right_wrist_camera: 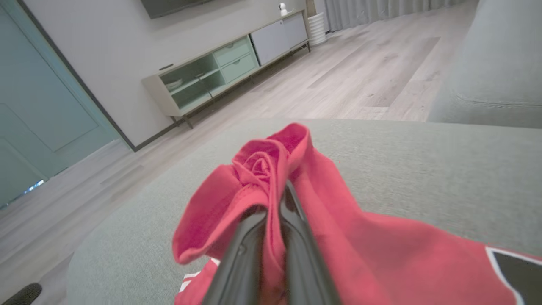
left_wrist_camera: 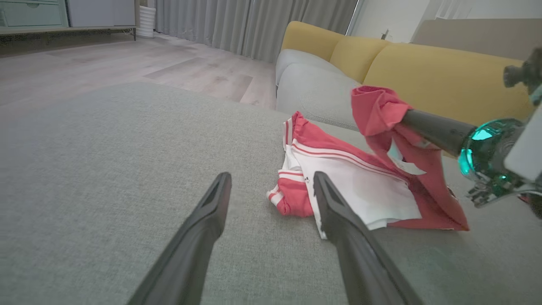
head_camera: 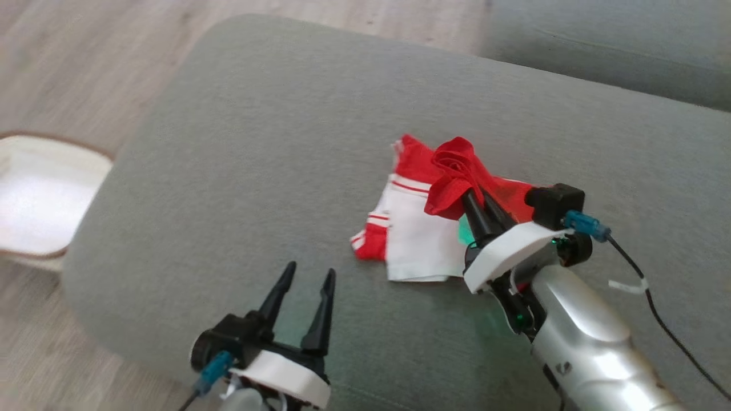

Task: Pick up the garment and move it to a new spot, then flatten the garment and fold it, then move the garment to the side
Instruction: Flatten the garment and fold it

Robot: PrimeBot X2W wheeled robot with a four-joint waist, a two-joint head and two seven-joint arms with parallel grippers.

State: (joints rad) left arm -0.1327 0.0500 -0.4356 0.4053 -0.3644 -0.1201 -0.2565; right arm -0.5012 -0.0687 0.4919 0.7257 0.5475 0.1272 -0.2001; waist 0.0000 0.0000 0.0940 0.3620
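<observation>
Now the garment point(head_camera: 417, 240), red with white panels and stripes, lies rumpled on the grey cushion point(head_camera: 257, 142), toward the right half in the head view. Most of it rests on the fabric, but one red part is bunched and lifted off the surface. The right gripper point(head_camera: 477, 197) pinches that bunch, its jaws pressed together on the cloth, which curls over the tips like a rosette. In the right wrist view red folds sit on both sides of the right gripper point(right_wrist_camera: 275, 207), and the rest of the garment point(right_wrist_camera: 381, 241) trails down to the cushion.

The left gripper point(head_camera: 311, 271) hovers spread wide, holding nothing, near the garment's front left corner but apart from it. In the left wrist view the left gripper point(left_wrist_camera: 272, 178) points at the garment's point(left_wrist_camera: 360, 186) red-and-white edge. Behind the cushion stands a sofa point(left_wrist_camera: 402, 63) with yellow backs, and a wood floor point(head_camera: 85, 57) lies around it.
</observation>
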